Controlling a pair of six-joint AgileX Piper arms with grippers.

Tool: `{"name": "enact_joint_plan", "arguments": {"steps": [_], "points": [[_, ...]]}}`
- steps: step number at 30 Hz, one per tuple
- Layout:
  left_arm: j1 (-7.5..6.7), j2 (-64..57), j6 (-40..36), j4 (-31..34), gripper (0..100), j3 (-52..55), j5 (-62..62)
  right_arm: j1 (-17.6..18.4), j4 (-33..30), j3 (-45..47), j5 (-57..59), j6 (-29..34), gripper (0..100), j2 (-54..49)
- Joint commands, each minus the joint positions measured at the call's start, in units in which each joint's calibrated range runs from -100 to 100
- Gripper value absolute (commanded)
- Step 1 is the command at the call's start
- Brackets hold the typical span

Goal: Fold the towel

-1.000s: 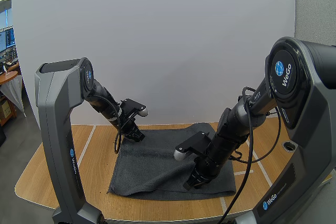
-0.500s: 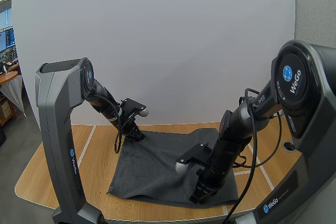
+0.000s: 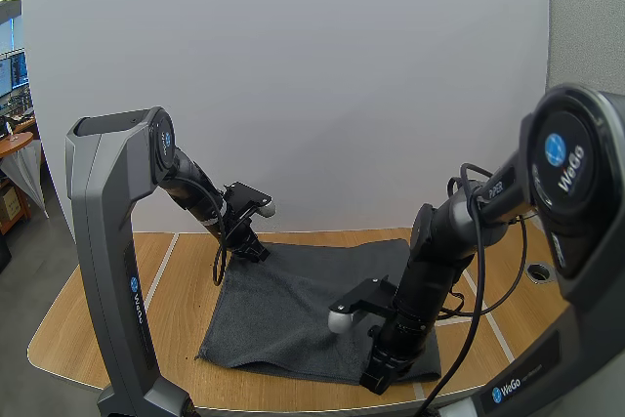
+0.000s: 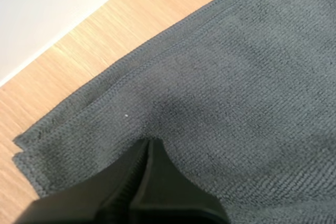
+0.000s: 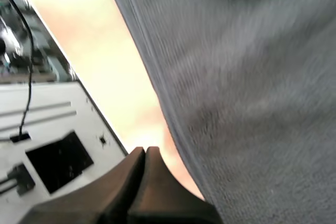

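Note:
A dark grey towel [image 3: 293, 305] lies spread flat on the wooden table [image 3: 176, 310]. My left gripper [image 3: 256, 253] is shut, its tips down on the towel's far left corner. In the left wrist view the fingers form one dark wedge [image 4: 148, 142] resting on the towel [image 4: 236, 77], just inside its hemmed edge. My right gripper [image 3: 377, 381] is shut and low at the towel's near right edge. In the right wrist view its wedge [image 5: 144, 151] sits at the hem of the towel [image 5: 252, 77], beside bare table [image 5: 121, 77].
The left arm's grey column [image 3: 107, 271] stands at the table's near left, and the right arm's base [image 3: 576, 241] at the near right. A small round hole [image 3: 535, 272] is in the tabletop at the right. A white wall [image 3: 312, 85] closes the back.
My right gripper has slid from the towel's middle right toward the table's front edge, and the towel's near edge has stretched forward with it. The left gripper stayed put.

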Motion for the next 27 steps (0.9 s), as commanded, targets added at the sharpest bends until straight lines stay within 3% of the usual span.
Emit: {"name": "enact_joint_plan", "arguments": {"steps": [1,11,19,27], "points": [[-0.2,0.59,-0.94,-0.07,0,-0.11,-1.98,0.03,8.05,-3.18,5.66,-1.56,0,-8.45],[-0.2,0.59,-1.72,-0.07,0,-0.11,-1.98,1.42,15.57,-4.09,-3.86,-5.31,0,-6.7],[-0.2,0.59,-2.45,-0.07,0,-0.11,-1.98,7.37,15.82,-4.09,-18.52,-5.22,0,-0.73],[-0.2,0.59,-3.15,-0.07,0,-0.11,-1.32,7.77,15.82,-7.06,-23.37,-5.22,0,6.12]]}}
